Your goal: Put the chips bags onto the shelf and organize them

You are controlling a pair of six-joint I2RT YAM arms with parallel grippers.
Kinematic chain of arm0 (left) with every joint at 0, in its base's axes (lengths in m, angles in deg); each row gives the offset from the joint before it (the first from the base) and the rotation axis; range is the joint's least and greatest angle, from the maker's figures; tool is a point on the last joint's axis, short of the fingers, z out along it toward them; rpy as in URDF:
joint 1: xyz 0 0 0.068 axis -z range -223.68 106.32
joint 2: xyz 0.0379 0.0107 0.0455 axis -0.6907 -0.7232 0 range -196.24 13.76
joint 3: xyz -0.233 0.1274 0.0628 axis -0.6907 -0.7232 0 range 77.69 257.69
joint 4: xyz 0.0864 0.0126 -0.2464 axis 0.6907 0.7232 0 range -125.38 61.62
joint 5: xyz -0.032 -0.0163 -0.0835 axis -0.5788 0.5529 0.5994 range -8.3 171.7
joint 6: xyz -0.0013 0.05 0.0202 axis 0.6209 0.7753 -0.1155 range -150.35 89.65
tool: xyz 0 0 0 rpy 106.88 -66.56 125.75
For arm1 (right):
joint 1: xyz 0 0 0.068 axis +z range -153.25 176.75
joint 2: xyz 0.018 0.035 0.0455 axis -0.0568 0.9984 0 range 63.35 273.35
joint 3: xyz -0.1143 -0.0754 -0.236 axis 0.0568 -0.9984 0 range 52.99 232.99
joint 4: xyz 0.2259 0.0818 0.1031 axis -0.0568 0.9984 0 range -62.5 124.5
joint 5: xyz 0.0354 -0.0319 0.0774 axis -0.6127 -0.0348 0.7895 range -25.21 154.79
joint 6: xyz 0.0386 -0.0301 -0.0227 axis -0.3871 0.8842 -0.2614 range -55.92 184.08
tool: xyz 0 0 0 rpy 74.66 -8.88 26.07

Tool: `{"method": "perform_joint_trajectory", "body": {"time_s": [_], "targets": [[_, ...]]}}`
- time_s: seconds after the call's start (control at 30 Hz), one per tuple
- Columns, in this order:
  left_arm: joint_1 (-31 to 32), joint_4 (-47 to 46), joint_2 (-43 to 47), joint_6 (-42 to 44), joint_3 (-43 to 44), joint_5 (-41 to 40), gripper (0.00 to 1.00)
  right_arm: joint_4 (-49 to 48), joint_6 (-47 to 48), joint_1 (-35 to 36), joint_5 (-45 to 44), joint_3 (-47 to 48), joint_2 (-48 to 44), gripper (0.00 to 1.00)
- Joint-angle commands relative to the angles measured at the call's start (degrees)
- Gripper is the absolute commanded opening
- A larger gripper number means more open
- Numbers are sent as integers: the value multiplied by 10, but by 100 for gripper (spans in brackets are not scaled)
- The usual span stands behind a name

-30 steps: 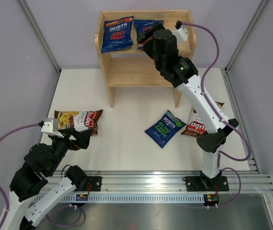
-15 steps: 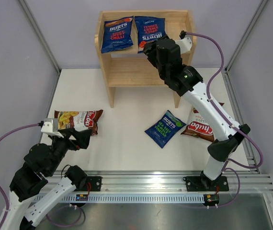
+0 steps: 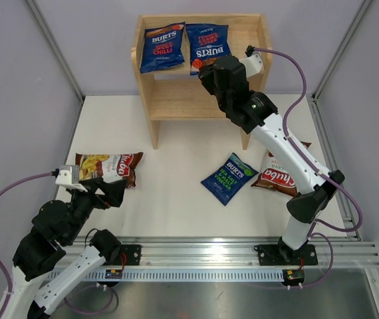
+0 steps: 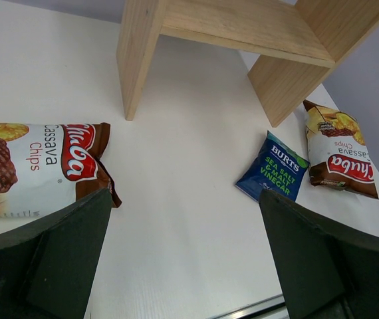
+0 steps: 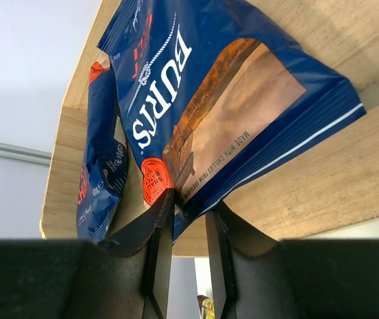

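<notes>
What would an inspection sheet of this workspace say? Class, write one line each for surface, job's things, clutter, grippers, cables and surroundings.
Surface: white table, no marks seen.
Job's things: wooden shelf; left red-lettered Burts bag and right red-lettered Burts bag on its top tier; green-lettered Burts bag, left Chuba bag and right Chuba bag on the table.
Clutter: nothing seen.
Grippers: left gripper open, empty; right gripper at the top tier, jaws narrow around the right bag's lower corner, grip uncertain.
Cables: purple cables loop off both arms, clear of the bags.
Surroundings: grey walls, metal rail at the near edge.
</notes>
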Motion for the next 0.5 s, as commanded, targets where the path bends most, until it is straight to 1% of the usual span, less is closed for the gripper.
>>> {"method": "perform_joint_trajectory", "body": {"time_s": [0.0,0.03,0.1,0.23,0.27,0.37,0.4,0.47], "targets": [[-1,-18,4,2,-5,-7,97,-10,-15,9,11,26,28,32],[-1,-17,4,2,-5,-7,97,-12,-18,10,15,35,36,33],[-1,-17,6,1,-5,-7,97,-4,-18,10,18,52,47,38],[-1,-18,8,2,-5,-6,97,18,-23,9,24,89,74,42],[-1,-17,9,2,-5,-6,97,13,-24,9,28,86,75,42],[-1,-17,9,3,-5,-5,97,0,-28,10,35,79,74,49],[-1,-18,9,2,-5,-5,97,0,-29,10,36,77,71,53],[-1,-17,9,2,-6,-5,96,-1,-28,9,36,74,66,56]]}}
